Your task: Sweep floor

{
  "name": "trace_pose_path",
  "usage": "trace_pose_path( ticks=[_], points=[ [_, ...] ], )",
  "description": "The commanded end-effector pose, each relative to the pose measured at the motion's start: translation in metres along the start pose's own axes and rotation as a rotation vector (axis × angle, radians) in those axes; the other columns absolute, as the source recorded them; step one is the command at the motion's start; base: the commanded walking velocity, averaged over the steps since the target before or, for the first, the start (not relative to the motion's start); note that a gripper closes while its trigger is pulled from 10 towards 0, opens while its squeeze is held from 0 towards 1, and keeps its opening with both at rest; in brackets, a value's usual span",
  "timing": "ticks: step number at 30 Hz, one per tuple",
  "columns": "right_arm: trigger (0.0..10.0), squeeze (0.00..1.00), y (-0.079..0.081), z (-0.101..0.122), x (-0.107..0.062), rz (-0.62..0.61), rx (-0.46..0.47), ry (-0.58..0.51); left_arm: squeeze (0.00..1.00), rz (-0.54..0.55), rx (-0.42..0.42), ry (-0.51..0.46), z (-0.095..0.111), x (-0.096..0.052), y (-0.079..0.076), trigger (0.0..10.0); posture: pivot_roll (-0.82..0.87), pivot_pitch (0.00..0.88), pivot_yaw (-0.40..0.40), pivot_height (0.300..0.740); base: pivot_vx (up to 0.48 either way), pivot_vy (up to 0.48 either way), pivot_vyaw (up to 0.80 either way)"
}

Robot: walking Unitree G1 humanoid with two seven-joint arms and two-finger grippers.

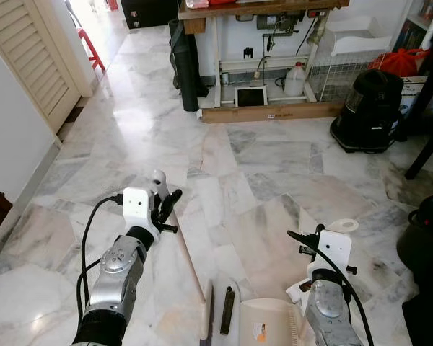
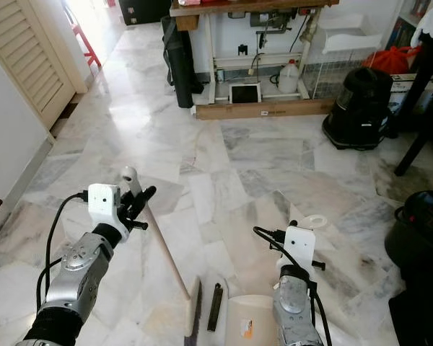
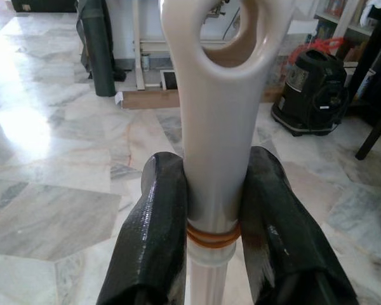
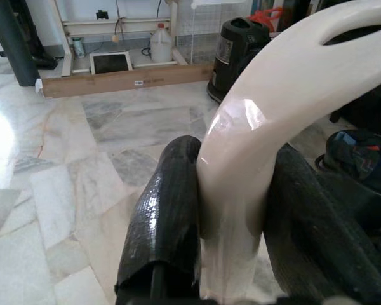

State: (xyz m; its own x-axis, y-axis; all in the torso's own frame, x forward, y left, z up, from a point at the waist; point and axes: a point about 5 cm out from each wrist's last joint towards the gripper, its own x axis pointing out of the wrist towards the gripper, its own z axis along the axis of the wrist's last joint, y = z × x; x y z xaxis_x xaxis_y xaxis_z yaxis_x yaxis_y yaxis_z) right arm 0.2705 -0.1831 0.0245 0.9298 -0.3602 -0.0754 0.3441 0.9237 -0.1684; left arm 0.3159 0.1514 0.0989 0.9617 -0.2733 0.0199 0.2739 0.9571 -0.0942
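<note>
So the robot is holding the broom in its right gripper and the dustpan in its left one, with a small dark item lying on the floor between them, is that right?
Not quite: the sides are swapped. In the left eye view, the left gripper holds the broom and the right gripper holds the dustpan. The small dark item does lie between them.

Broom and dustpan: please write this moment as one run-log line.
left gripper: shut on broom handle | right gripper: shut on dustpan handle | dark strip: on floor between

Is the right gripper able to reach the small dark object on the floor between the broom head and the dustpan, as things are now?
Probably not yet. The right gripper is shut on the dustpan handle, so it has no free fingers. The dark object lies beside the dustpan, near the broom head.
</note>
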Motion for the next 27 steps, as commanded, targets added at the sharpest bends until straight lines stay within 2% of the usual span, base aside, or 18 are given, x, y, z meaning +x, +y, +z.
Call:
trace_pose_path(
  ticks=[1,5,6,8,9,14,16,18,19,22,25,27],
  points=[
    [10.0,0.00,0.004,-0.006,-0.004,0.017,-0.008,0.033,0.00,0.006,0.054,-0.025,0.008,0.003,0.006,10.0,0.11,0.020,0.105,0.740,0.000,0.000,0.00],
    [10.0,0.00,0.004,-0.006,-0.003,0.015,-0.007,0.029,0.00,0.008,0.125,-0.008,0.005,0.004,0.007,10.0,0.10,0.019,0.105,0.740,0.000,0.000,0.00],
    [10.0,0.00,0.004,-0.005,-0.002,0.014,-0.007,0.028,0.00,0.019,0.183,-0.009,0.003,0.005,0.008,10.0,0.09,0.017,0.107,0.740,0.000,0.000,0.00],
    [10.0,0.00,0.004,-0.005,-0.003,0.014,-0.006,0.026,0.00,0.022,0.205,-0.006,-0.001,0.006,0.008,10.0,0.09,0.014,0.109,0.740,0.000,0.000,0.00],
    [10.0,0.00,0.005,-0.005,-0.003,0.014,-0.006,0.025,0.00,0.021,0.244,0.007,-0.005,0.006,0.008,10.0,0.08,0.012,0.110,0.740,0.000,0.000,0.00],
    [10.0,0.00,0.003,-0.007,-0.005,0.018,-0.013,0.031,0.00,0.040,0.226,0.052,-0.019,0.006,0.006,10.0,0.06,0.004,0.107,0.740,0.000,0.000,0.00],
    [10.0,0.00,0.001,-0.007,-0.005,0.017,-0.014,0.028,0.00,0.043,0.170,0.077,-0.027,0.006,0.004,10.0,0.05,0.001,0.105,0.740,0.000,0.000,0.00],
    [10.0,0.00,0.000,-0.007,-0.005,0.017,-0.014,0.026,0.00,0.050,0.052,0.106,-0.034,0.007,0.002,10.0,0.05,0.000,0.103,0.740,0.000,0.000,0.00],
    [10.0,0.00,0.000,-0.007,-0.005,0.017,-0.014,0.026,0.00,0.050,0.052,0.106,-0.034,0.007,0.002,10.0,0.05,0.000,0.103,0.740,0.000,0.000,0.00],
    [10.0,0.00,0.000,-0.008,-0.006,0.017,-0.015,0.028,0.00,0.069,-0.041,0.103,-0.036,0.009,0.004,10.0,0.04,0.000,0.103,0.740,0.000,0.000,0.00],
    [10.0,0.00,0.000,-0.009,-0.007,0.018,-0.015,0.031,0.00,0.078,-0.091,0.099,-0.036,0.010,0.006,10.0,0.04,0.000,0.104,0.740,0.000,0.000,0.00],
    [10.0,0.00,0.002,-0.011,-0.008,0.030,-0.021,0.047,0.00,0.084,-0.203,0.100,-0.037,0.011,0.008,10.0,0.03,0.000,0.103,0.740,0.000,0.000,0.00]
  ],
)
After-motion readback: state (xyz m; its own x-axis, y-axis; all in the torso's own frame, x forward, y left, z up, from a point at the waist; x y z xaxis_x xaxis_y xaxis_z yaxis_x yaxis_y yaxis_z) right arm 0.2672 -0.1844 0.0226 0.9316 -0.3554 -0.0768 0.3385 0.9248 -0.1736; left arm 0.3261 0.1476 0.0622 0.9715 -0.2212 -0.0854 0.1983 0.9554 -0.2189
